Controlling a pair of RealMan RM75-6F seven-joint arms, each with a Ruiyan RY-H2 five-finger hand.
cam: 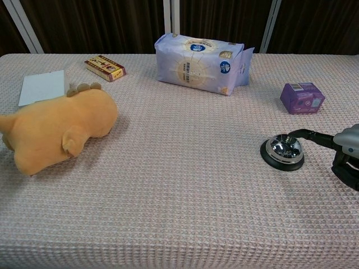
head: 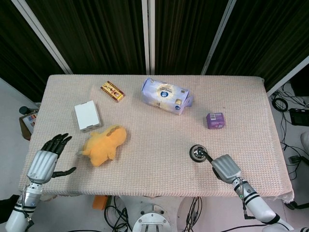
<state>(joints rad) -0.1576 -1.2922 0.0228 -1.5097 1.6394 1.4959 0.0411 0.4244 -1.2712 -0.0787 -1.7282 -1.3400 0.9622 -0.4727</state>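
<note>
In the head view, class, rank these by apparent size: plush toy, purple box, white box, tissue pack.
1. tissue pack
2. plush toy, close to the pack, so this order is unsure
3. white box
4. purple box

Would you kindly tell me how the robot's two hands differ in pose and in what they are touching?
The right hand has one finger stretched onto the top of the desk bell, while the left hand touches nothing. The left hand's fingers are spread apart near the table's left edge, beside the yellow plush toy; the right hand's other fingers are curled in. Both sit low at the table's near side.
</note>
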